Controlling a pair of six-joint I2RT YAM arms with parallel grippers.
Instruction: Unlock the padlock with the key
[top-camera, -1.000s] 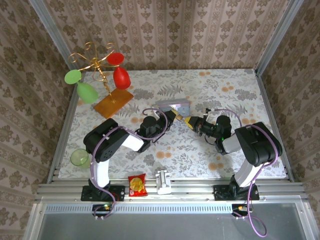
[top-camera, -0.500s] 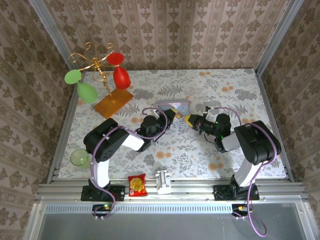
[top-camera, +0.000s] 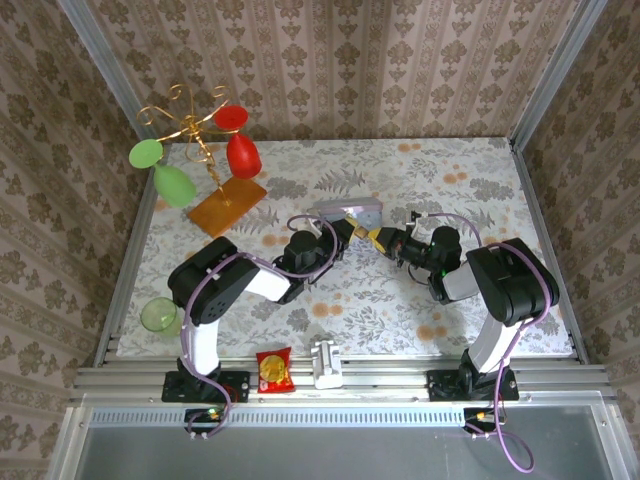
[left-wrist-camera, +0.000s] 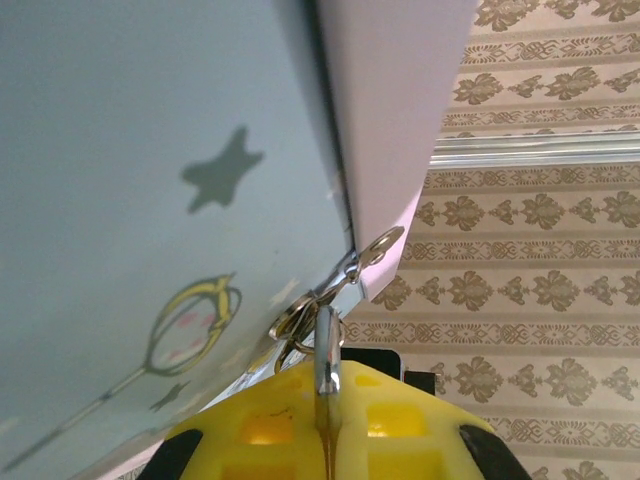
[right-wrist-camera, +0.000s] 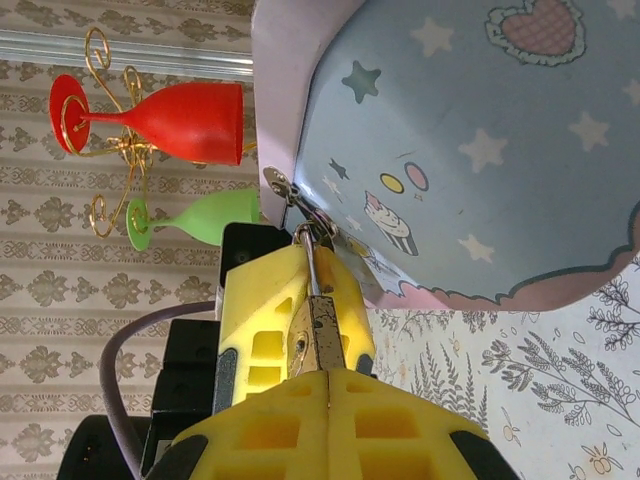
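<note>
The task is sitting at the key-and-lock stage and is reading as unfinished. The padlock (right-wrist-camera: 320, 335) is hanging from the hasp (right-wrist-camera: 300, 225) at the front rim of the pale blue tin (right-wrist-camera: 480, 150). Its silver shackle is passing through the hasp and showing no opening. The right gripper (top-camera: 377, 238) is clamping the key at the bottom of the brass body between closed fingers. The left gripper (top-camera: 347, 231), jaws closed, is pinching the padlock's silver shackle, seen edge-on just below the hasp rings. Whether the key is sitting in the keyhole cannot be told. Seating it, turning it and freeing the shackle are judged to be the steps left.

Working room is proving tight. The two grippers are meeting almost nose to nose against the tin's front edge, so any turning motion is judged to be needing small, careful travel. The table (top-camera: 450, 180) is lying open on the right and near sides. The glass stand (top-camera: 205, 150) is standing well apart on the left.
</note>
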